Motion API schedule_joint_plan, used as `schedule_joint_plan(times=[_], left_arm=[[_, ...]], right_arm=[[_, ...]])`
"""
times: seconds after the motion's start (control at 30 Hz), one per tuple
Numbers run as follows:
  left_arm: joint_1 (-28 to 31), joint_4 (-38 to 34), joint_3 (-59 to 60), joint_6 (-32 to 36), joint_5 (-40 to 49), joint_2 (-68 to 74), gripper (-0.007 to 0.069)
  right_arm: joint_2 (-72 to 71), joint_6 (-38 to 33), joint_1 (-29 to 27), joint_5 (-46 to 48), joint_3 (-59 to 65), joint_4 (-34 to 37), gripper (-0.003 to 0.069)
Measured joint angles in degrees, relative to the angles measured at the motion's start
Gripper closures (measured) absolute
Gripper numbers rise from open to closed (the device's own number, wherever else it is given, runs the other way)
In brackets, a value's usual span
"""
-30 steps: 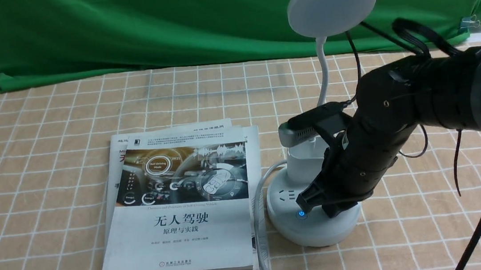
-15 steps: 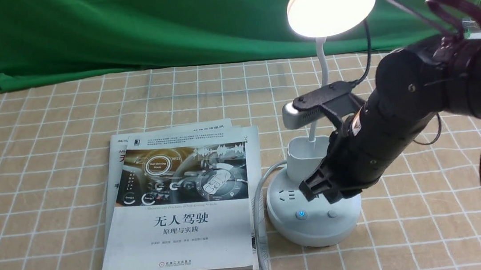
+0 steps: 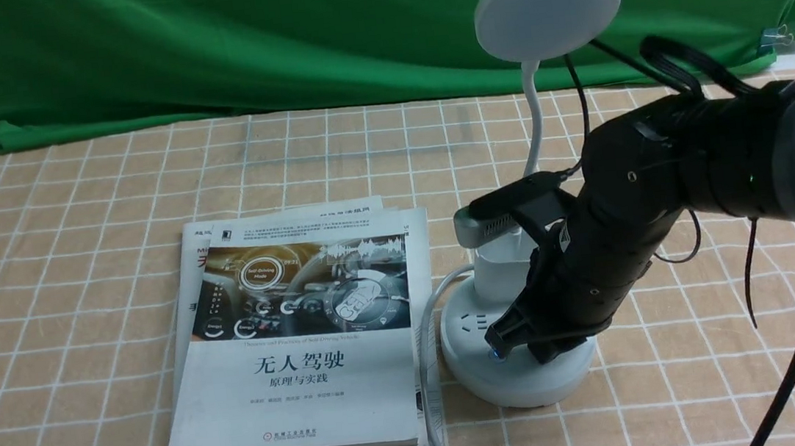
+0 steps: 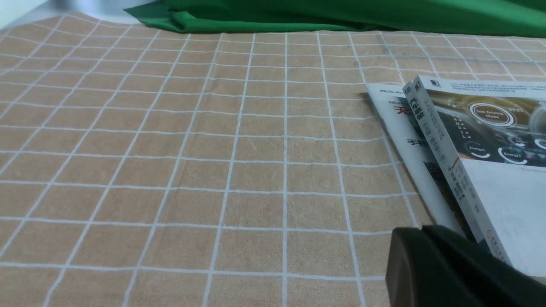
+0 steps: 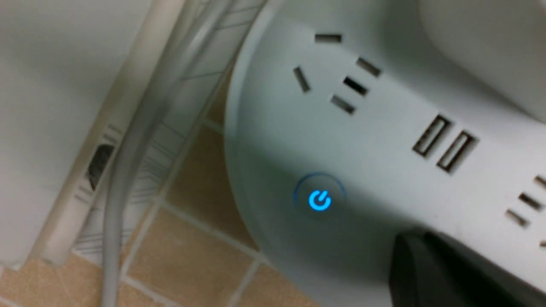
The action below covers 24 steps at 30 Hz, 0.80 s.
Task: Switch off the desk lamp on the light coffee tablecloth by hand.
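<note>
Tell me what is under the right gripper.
The white base of the desk lamp, with a blue-lit power button beside the right gripper. The spot directly beneath the jaws is covered.

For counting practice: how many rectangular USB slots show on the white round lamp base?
2: one slot and its neighbour, side by side on the white lamp base; the black right gripper may hide more.

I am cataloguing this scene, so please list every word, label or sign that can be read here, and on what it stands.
"无人驾驶": title on the cover of the top book.
"原理与实践": subtitle beneath it.
"Self-Driving Mode": ring in the cover picture.
Blue power symbol, no words: button on the desk lamp.
Too small or blurred: authors, publisher, spine text, half-hidden red characters on the lower book.
</note>
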Motion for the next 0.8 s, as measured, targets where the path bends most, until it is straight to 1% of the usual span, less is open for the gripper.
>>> schedule_joint_plan(times=[0.13,0.33,0.47,0.6,0.8], left_arm=[[0.0,0.0,0.0,0.0,0.0,0.0,0.0620],[0.0,0.0,0.0,0.0,0.0,0.0,0.0620],[0.0,0.0,0.0,0.0,0.0,0.0,0.0620],[0.0,0.0,0.0,-0.1,0.0,0.0,0.0620],[0.0,0.0,0.0,-0.1,0.0,0.0,0.0620]], right_arm=[[-2.8,0.0,0.0,-0.4,0.7,-0.1,0.0621],[-14.0,0.1,0.0,1.8,2.3,-0.2,0.0620],[-21.9,1.5,0.0,2.5,7.2,-0.2,0.0618],[-35.2,3.7,0.0,2.0,16.9,-0.2,0.0615],[-46.5,5.1,0.0,1.4,24.2,-0.2,0.0600]])
